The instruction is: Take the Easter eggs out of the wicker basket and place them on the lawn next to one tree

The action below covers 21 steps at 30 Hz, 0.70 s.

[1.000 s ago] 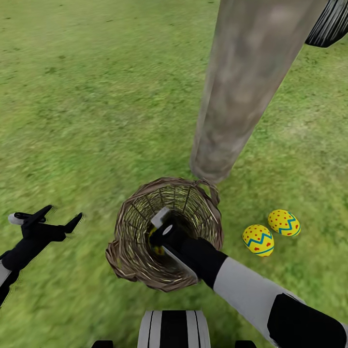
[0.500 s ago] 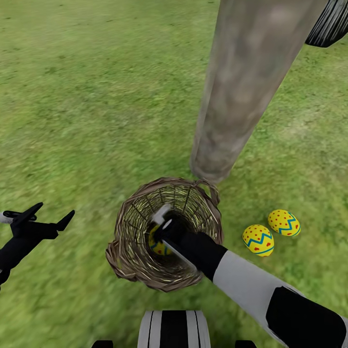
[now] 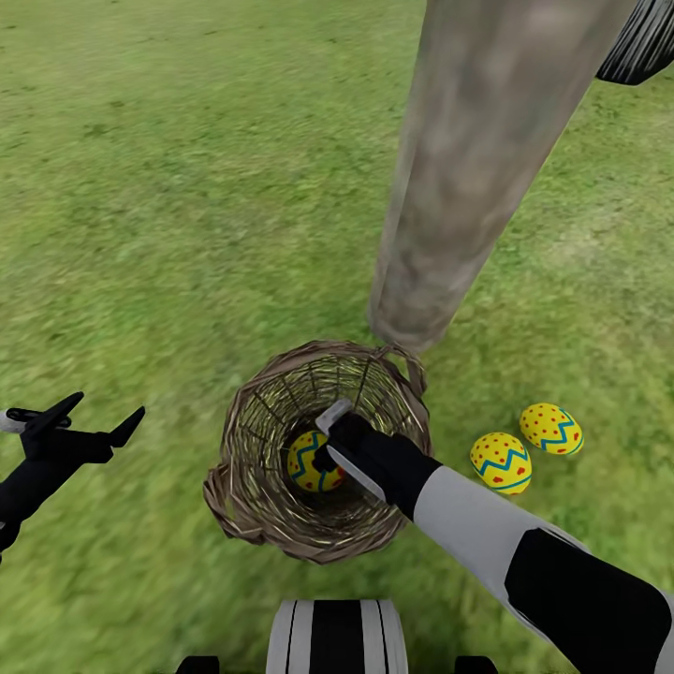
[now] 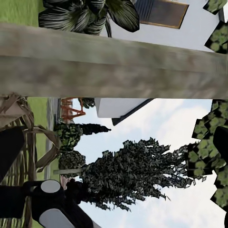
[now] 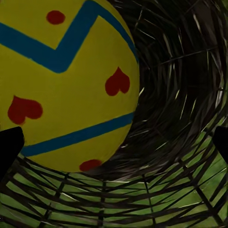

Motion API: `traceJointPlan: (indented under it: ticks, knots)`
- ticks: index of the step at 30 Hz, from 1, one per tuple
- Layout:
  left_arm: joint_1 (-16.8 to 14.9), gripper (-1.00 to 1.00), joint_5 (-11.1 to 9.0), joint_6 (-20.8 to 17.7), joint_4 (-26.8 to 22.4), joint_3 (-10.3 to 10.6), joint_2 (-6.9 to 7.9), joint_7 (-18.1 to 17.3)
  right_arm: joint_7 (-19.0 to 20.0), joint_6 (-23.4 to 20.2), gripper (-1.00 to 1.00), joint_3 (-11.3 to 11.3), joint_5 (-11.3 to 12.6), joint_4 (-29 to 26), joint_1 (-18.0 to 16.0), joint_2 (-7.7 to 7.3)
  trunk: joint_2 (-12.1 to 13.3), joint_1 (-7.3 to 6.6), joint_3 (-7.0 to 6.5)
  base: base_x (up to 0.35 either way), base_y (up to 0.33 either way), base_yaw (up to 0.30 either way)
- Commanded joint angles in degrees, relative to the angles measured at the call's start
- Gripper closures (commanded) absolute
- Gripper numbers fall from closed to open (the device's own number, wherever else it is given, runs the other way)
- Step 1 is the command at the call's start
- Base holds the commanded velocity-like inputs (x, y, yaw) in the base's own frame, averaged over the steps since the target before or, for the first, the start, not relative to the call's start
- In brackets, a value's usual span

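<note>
The wicker basket (image 3: 245, 487) stands on the lawn (image 3: 168, 206) at the foot of the tree (image 3: 468, 178). One Easter egg (image 3: 309, 463) lies inside it. My right gripper (image 3: 328, 438) reaches into the basket just beside that egg and stands open. In the right wrist view the egg (image 5: 61, 80) is close, off to one side of the open right gripper (image 5: 114, 145), with the basket weave (image 5: 180, 95) behind. Two more Easter eggs (image 3: 500, 462) (image 3: 550, 429) rest on the grass to the right of the trunk. My left gripper (image 3: 82, 419) hovers open over the grass, left of the basket.
A striped broad-leaved plant (image 3: 641, 42) shows at the top right corner. My own base (image 3: 335, 638) sits right in front of the basket. The left wrist view takes in the trunk (image 4: 114, 61), the basket rim (image 4: 21, 128), a white house (image 4: 190, 23) and a dark conical tree (image 4: 137, 173).
My right gripper has shifted up and to the right inside the basket, uncovering the egg. The left arm drew back to the left a second ago and has since held still.
</note>
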<state>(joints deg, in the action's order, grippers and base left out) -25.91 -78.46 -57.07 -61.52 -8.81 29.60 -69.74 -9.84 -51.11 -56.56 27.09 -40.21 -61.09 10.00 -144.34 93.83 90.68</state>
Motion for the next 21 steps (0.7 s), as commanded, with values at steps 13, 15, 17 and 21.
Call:
traceJointPlan:
  ticks: [13, 15, 17, 21]
  knots:
    - [-0.01, -1.00, -0.20, -0.39, 0.08, 0.02, 0.02, -0.05, -0.27, -0.13, -1.00, -0.22, 0.51, -0.72, -0.05, 0.00, -0.02, -0.01, 0.04, 0.000, 0.000, 0.000]
    - [-0.01, -1.00, -0.20, -0.40, 0.08, -0.02, 0.02, -0.05, -0.26, -0.13, -1.00, -0.22, 0.50, -0.74, -0.05, 0.00, -0.02, -0.01, 0.04, 0.003, 0.018, 0.000]
    - [-0.01, -1.00, -0.20, -0.40, 0.07, 0.00, 0.02, -0.05, -0.26, -0.13, -1.00, -0.22, 0.50, -0.74, -0.03, 0.00, -0.02, -0.01, 0.04, 0.041, 0.147, 0.000]
    - [-0.01, -1.00, -0.20, -0.41, 0.08, 0.02, 0.02, -0.05, -0.26, -0.13, -1.00, -0.22, 0.50, -0.75, -0.07, 0.00, -0.02, -0.01, 0.04, 0.029, 0.252, 0.000]
